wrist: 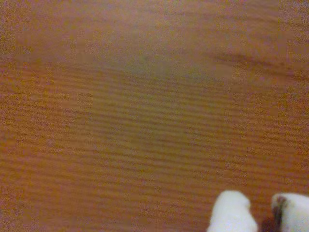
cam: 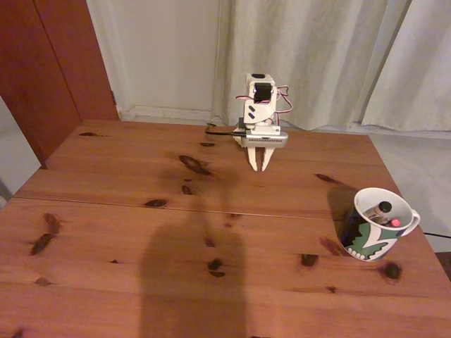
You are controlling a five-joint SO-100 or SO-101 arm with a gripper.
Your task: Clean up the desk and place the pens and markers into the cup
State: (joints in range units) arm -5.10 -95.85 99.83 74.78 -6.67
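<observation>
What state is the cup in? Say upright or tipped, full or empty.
Upright, not empty. The cup stands on the desk, mouth up, with pens inside.

Through the wrist view I'm looking straight down at the desk (wrist: 145,111), a blurred spread of reddish-brown wood with fine grain lines running across the picture. A darker streak in the wood sits toward the upper right. At the bottom right I see the gripper (wrist: 260,215): two white fingertips (wrist: 231,212) poke in from the lower edge with a narrow dark gap between them. Nothing sits in that gap. The wood under the tips is bare.
</observation>
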